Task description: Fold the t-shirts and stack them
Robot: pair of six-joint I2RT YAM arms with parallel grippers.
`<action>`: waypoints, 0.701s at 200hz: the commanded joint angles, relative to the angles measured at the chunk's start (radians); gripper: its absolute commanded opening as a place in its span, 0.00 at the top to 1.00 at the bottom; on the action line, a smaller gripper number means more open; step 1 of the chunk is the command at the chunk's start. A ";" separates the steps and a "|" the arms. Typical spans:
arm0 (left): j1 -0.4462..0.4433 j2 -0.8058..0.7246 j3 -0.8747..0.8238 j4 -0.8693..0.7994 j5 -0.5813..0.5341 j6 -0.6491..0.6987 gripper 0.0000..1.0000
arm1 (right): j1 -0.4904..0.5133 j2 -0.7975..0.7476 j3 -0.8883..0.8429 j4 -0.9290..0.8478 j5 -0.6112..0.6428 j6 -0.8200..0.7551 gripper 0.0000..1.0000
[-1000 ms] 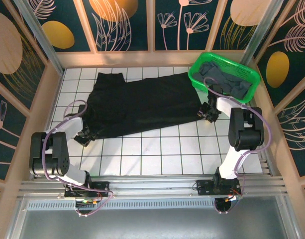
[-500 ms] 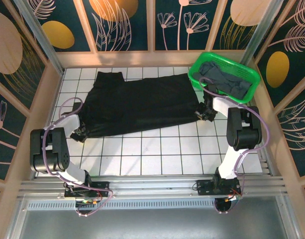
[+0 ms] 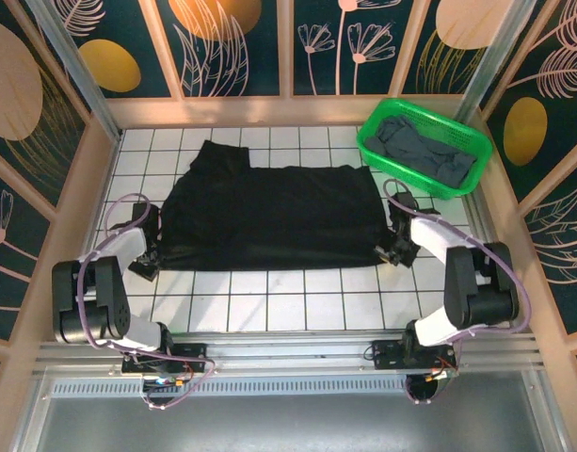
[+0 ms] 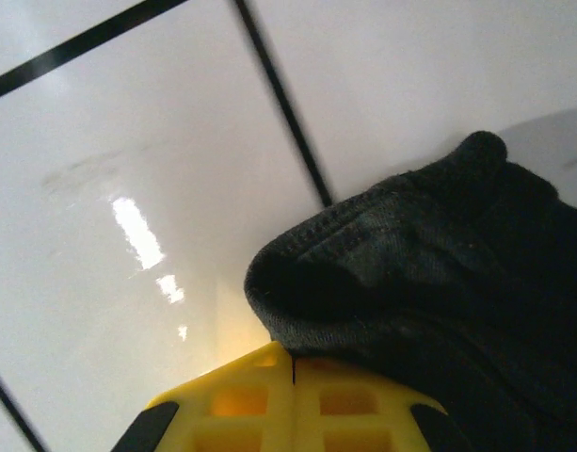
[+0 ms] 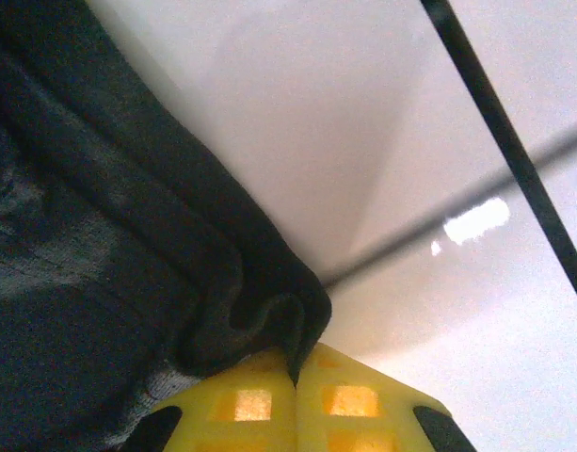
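- Cloth first: the black t-shirt (image 3: 269,217) lies spread in a broad flat band across the middle of the white-tiled table (image 3: 297,292). Its near edge runs straight from one gripper to the other, and one sleeve-like flap sticks out at the far left.
- Left gripper (image 3: 152,256) sits at the shirt's near-left corner. In the left wrist view its yellow fingers (image 4: 241,400) are pressed together, with a bunched hem of black cloth at their tips, so it is clamped on that corner.
- Right gripper (image 3: 393,250) sits at the near-right corner. The right wrist view shows the same thing: jaws closed, with a fold of the dark hem pinched at their meeting line.
- Grey t-shirt (image 3: 422,151) lies crumpled inside the green basket (image 3: 372,126) at the far right of the table, just beyond the black shirt's right end and not laid out.
- Progress, as I judge it: early. The black shirt is flattened and gripped by both near corners, ready for a fold, but no finished folded bundle and no stack can be seen.
- Left to do: fold the black shirt, take the grey one out and fold it, then stack the two.
- Count: two t-shirts (one black, one grey), one basket, two grippers, both holding the black shirt.
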 commanded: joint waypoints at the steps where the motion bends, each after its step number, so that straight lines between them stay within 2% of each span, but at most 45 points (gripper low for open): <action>1: 0.017 -0.031 -0.062 -0.084 -0.044 -0.062 1.00 | 0.029 -0.071 -0.047 -0.136 0.041 0.064 1.00; 30: 0.016 -0.078 -0.094 -0.106 -0.061 -0.125 1.00 | 0.040 -0.112 -0.087 -0.135 -0.018 0.120 1.00; 34: 0.016 -0.088 -0.096 -0.112 -0.063 -0.137 0.94 | 0.040 -0.115 -0.089 -0.134 -0.018 0.127 1.00; 38: 0.016 -0.097 -0.097 -0.117 -0.066 -0.145 0.88 | 0.040 -0.118 -0.090 -0.136 -0.016 0.131 0.95; 47: 0.016 -0.128 -0.095 -0.128 -0.068 -0.159 0.75 | 0.040 -0.129 -0.080 -0.141 -0.010 0.147 0.82; 57: 0.016 -0.162 -0.084 -0.149 -0.073 -0.175 0.54 | 0.044 -0.150 -0.055 -0.156 0.013 0.160 0.69; 74: 0.016 -0.216 -0.045 -0.169 -0.069 -0.189 0.38 | 0.056 -0.184 0.008 -0.180 0.063 0.174 0.56; 86: 0.017 -0.243 -0.011 -0.163 -0.029 -0.196 0.38 | 0.070 -0.196 0.046 -0.169 0.076 0.168 0.53; 102: 0.007 -0.254 0.024 -0.127 0.091 -0.210 0.38 | 0.104 -0.198 0.084 -0.096 0.042 0.123 0.53; 121: -0.065 -0.254 0.030 -0.076 0.247 -0.274 0.37 | 0.167 -0.184 0.109 0.061 -0.113 0.058 0.51; 131: -0.113 -0.253 0.025 -0.057 0.298 -0.319 0.36 | 0.207 -0.168 0.120 0.166 -0.220 0.032 0.49; 140: -0.145 -0.263 0.020 -0.035 0.324 -0.360 0.36 | 0.235 -0.146 0.138 0.209 -0.266 0.026 0.48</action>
